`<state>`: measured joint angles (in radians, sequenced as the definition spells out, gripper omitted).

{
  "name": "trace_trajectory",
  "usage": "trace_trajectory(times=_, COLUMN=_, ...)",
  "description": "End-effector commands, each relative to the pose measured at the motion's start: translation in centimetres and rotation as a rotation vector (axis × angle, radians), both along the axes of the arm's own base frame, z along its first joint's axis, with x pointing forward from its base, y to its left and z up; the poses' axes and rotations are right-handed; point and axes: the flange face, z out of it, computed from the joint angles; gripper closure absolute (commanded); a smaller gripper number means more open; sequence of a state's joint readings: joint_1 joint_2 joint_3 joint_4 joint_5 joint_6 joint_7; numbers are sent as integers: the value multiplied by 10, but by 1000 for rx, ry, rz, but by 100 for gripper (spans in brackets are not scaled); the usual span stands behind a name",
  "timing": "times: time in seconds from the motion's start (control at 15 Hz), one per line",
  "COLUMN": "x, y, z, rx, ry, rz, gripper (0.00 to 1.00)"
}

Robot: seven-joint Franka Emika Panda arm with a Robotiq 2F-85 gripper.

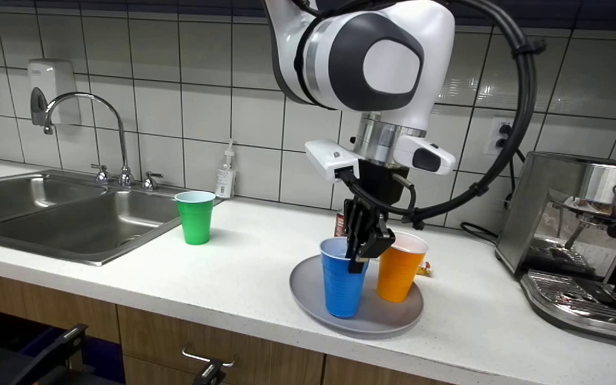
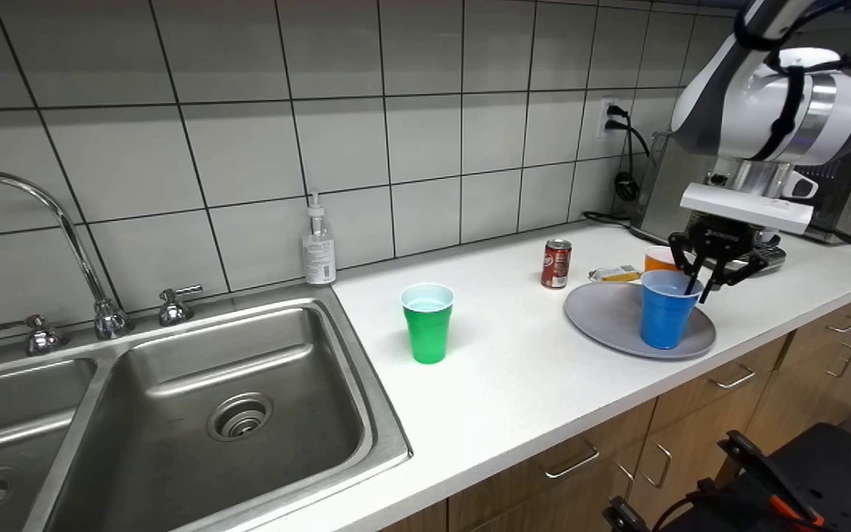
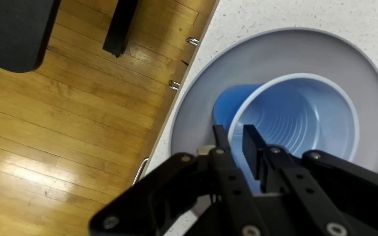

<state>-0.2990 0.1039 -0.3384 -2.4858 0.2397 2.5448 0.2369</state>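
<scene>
Gripper parted slightly, holding nothing: one finger inside blue plastic cup, one outside, rim between. Cup stands on gray plate, orange cup just beside; green cup well apart.

You've dbl steel sink set in ctr, pump btl at its back corner nr tiled wall. Red can twd ctr's back edge, yellow/wht pkt near it. You also have espresso mach. nr back edge, wht dispenser up on wall.
</scene>
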Motion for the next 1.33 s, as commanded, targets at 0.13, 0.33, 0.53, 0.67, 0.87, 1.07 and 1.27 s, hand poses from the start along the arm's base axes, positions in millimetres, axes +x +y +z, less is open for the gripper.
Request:
trace_trajectory(times=0.13, x=2, y=2, z=2, rx=0, ry=-11, rz=4, gripper=33)
trace_trajectory(times=0.33, x=5, y=3, z=6, rx=-6, ry=-22, rz=5, gripper=11)
trace_trajectory(times=0.53, x=10, y=6, z=16, rx=-13, ry=-40, rz=21, gripper=0)
trace_trajectory(times=0.67, x=14, y=8, z=25, rx=-15, ry=-54, rz=32, gripper=0)
trace_trajectory(times=0.87, x=20, y=14, z=35, rx=-11, ry=-68, rz=51, gripper=0)
trace_trajectory(times=1.07, x=28, y=24, z=44, rx=-18, ry=-89, rz=85, gripper=0)
trace_trajectory(times=1.27, x=38, y=39, z=49, rx=-20, ry=-103, rz=127, gripper=0)
